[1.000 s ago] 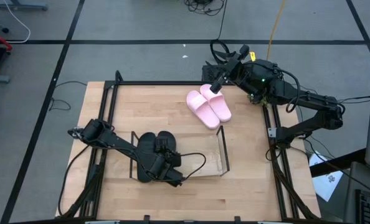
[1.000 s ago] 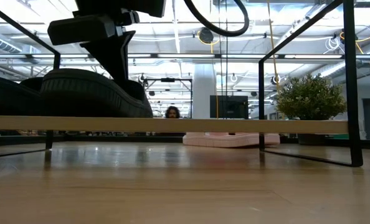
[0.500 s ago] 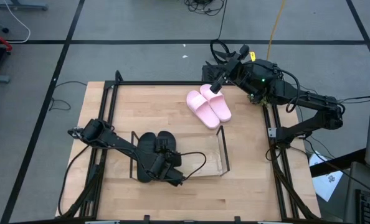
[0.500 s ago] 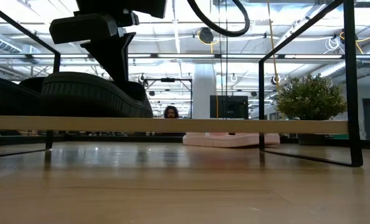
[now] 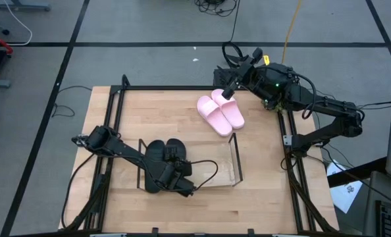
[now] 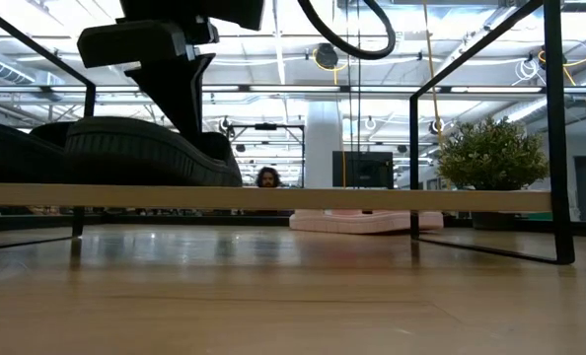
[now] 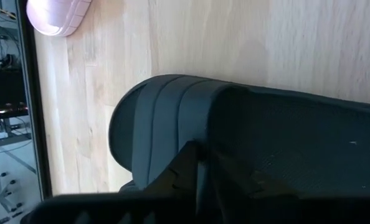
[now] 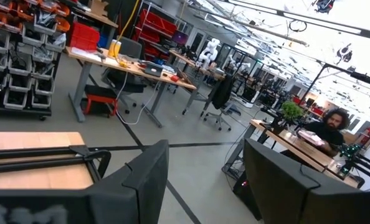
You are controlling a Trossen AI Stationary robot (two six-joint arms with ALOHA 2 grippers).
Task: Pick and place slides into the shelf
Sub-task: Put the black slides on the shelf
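Two black slides lie side by side on the left part of the clear shelf (image 5: 222, 172). My left gripper (image 5: 174, 172) is shut on the right-hand one (image 5: 176, 153), and the other black slide (image 5: 153, 164) sits just to its left. In the low view the held slide (image 6: 145, 148) rests flat on the shelf's board (image 6: 372, 196). The pink pair (image 5: 220, 112) lies soles down on the table beyond the shelf. My right gripper (image 5: 230, 89) is open at the pair's far end, above the table's far right corner, and touches nothing; its wrist view looks out into the room past its gripper (image 8: 203, 180). My left gripper holds the right-hand black slide at its ribbed strap (image 7: 166, 124), with the fingers (image 7: 185, 171) closed together on the strap's edge. It comes from above, pointing down (image 6: 180, 84). The slide's sole lies on the shelf board. The fingers themselves hide the exact pinch.
The shelf's right half (image 5: 215, 168) holds nothing. Dark wire end frames (image 6: 559, 128) stand at the shelf's ends, and a black rail frames the table (image 5: 182, 87). A person sits at a desk far off in the room (image 8: 331, 127).
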